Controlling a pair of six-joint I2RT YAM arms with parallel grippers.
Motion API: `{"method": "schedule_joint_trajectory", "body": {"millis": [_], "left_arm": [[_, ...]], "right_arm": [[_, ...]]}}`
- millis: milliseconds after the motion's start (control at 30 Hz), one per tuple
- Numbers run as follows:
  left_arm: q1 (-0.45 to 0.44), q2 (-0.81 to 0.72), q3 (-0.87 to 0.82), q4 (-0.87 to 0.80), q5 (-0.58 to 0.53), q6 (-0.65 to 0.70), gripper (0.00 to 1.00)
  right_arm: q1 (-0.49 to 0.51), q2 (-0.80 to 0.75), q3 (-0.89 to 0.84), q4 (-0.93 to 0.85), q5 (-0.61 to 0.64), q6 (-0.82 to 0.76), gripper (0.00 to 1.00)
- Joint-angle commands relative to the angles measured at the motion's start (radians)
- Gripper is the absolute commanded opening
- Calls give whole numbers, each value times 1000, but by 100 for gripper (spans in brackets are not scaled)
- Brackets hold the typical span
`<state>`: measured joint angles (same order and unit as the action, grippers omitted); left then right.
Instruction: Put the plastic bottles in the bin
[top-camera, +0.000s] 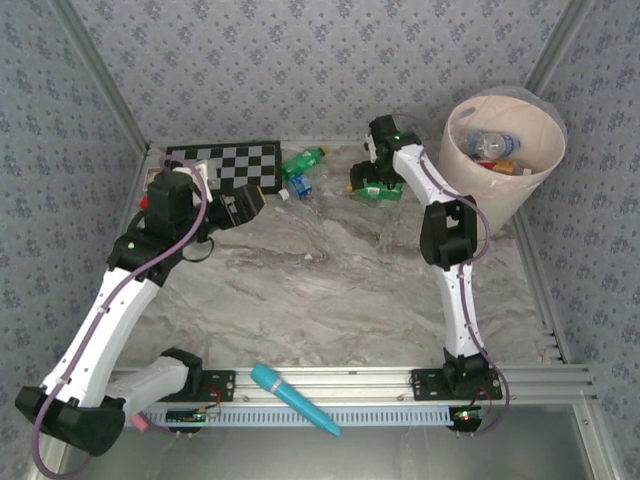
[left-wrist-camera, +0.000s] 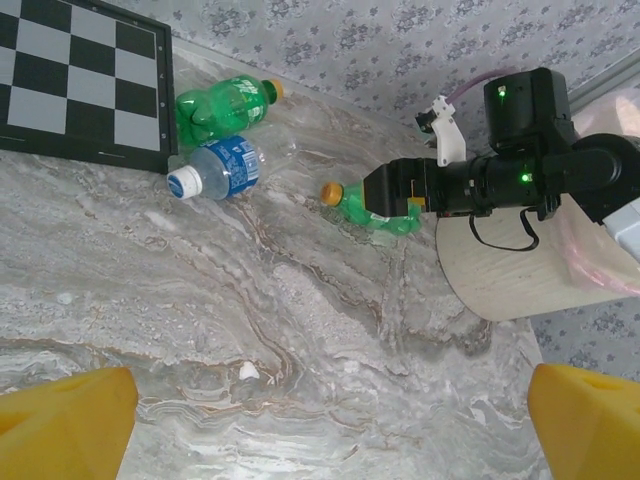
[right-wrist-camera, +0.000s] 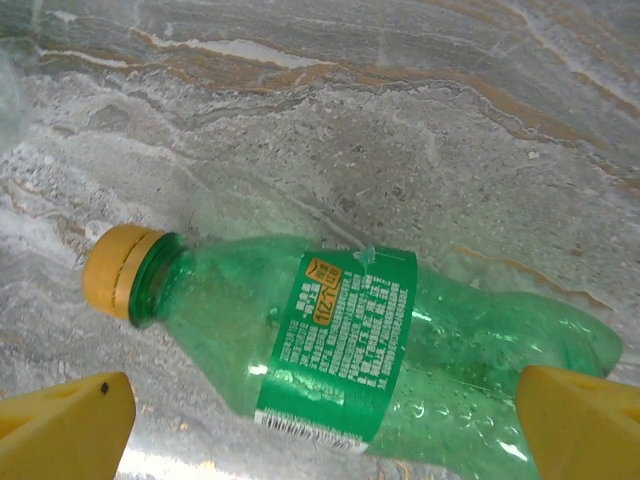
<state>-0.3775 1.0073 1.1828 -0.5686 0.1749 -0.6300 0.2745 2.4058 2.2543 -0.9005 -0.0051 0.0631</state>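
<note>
The marbled surface (top-camera: 330, 290) carries most items and is enclosed by patterned walls. The bin (top-camera: 500, 195), a tall round pale bucket with a thin clear liner, stands at the far right corner and holds several plastic bottles (top-camera: 490, 145), including one clear unit with a blue label. The left arm (top-camera: 110, 310) reaches up the left side, with the left gripper (top-camera: 250, 205) positioned just beside the near right corner of the checkerboard (top-camera: 225, 165). In the left wrist view its fingers (left-wrist-camera: 65, 420) are spread wide apart with only bare surface between them. The right arm (top-camera: 455, 290) extends to the far centre, placing the right gripper (top-camera: 375, 185) low over a green bottle (top-camera: 372, 192) that lies on its side just left of the bin. In the right wrist view the right fingers (right-wrist-camera: 60, 425) are apart and straddle this green bottle (right-wrist-camera: 380, 370), which has an orange cap and a green label. Contact between fingers and bottle cannot be determined. Two further bottles lie on the surface at the right edge of the checkerboard: a second green bottle (left-wrist-camera: 225, 105) with an orange cap, and directly beside it a clear bottle (left-wrist-camera: 220, 170) with a blue label and a white cap. A teal microphone (top-camera: 295, 400) rests across the rail at the near edge.
</note>
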Motion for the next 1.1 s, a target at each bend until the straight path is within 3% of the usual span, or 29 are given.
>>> {"method": "schedule_joint_trajectory", "body": {"millis": [0,400,833,1067], "left_arm": [[0,-33,1,-31,-27,-8,100],[0,-61,-6,-62,-46,-7,100],[0,-46,-26,-26,-31,1,100],[0,-45,-28,-21,-16,4,100]], "right_arm": [[-5,36,40,17,-73,28,100],[-26,70,50,4,-108,16,100],[30,-77,-206,13,-43,-60,100],[68,-89,-261,38,18,-61,93]]}}
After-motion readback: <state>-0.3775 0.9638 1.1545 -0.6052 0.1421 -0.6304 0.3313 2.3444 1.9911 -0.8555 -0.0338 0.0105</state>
